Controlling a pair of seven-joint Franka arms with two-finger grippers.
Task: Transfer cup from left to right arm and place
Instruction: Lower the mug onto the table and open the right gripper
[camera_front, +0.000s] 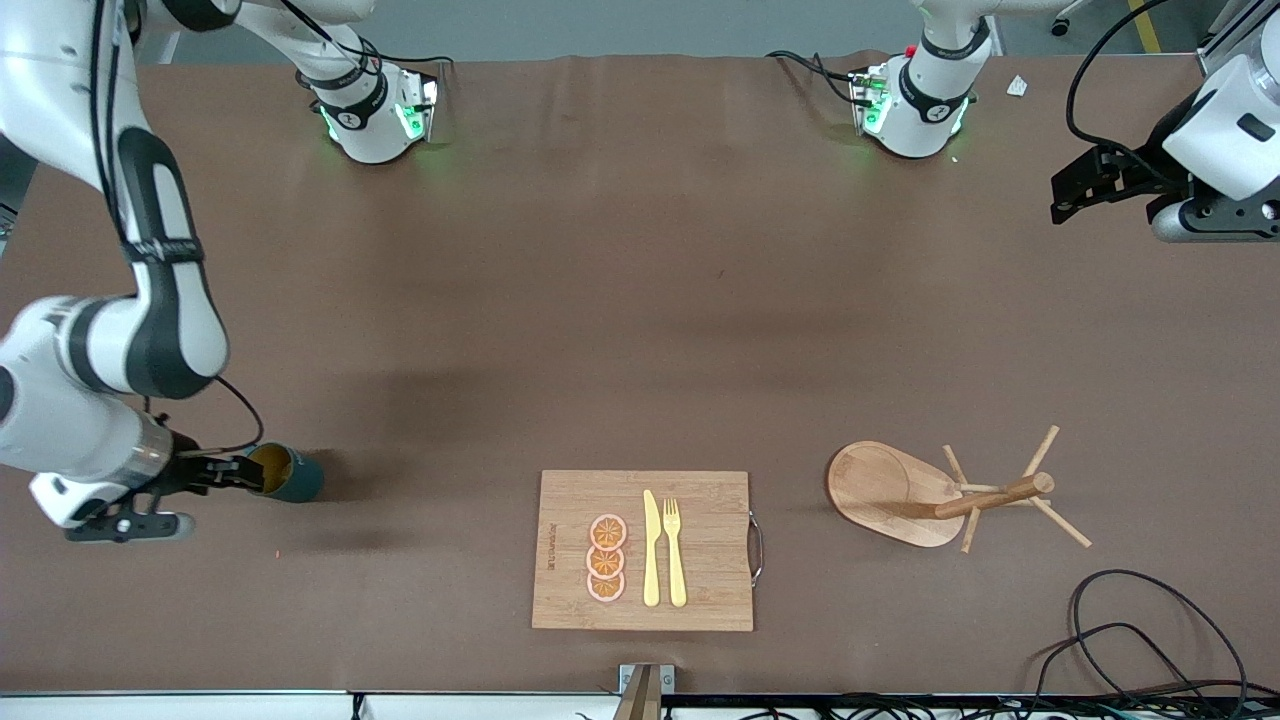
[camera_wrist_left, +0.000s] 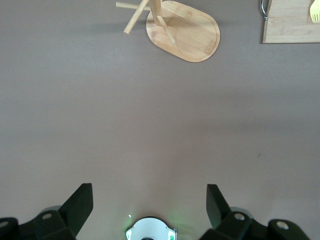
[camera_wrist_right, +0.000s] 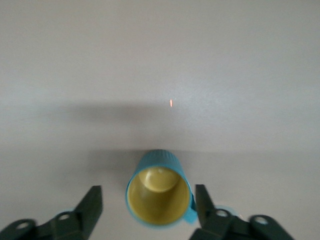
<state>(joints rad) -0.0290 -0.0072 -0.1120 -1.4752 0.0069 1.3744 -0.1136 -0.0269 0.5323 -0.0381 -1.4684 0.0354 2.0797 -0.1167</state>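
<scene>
So the cup (camera_front: 287, 473) is sitting on the brown worktop (camera_front: 640, 300) at the right arm's end, standing upright with its mouth up so you can see its yellowish inside. The right gripper is up above the cup, fingers (camera_wrist_right: 92, 205) spread, not pinching it as far as the right wrist view shows.

The left gripper (camera_front: 1072, 195) is waiting up in the air over the left arm's end of the worktop, fingers (camera_wrist_left: 80, 202) spread wide with nothing between them.

Near the front camera there's a wooden cutting board (camera_front: 643, 550) with three orange slices (camera_front: 606, 558), a yellow knife (camera_front: 651, 548) and a yellow fork (camera_front: 675, 550) on it. The wooden peg stand (camera_front: 930, 495) is beside the board, toward the left arm's end.
</scene>
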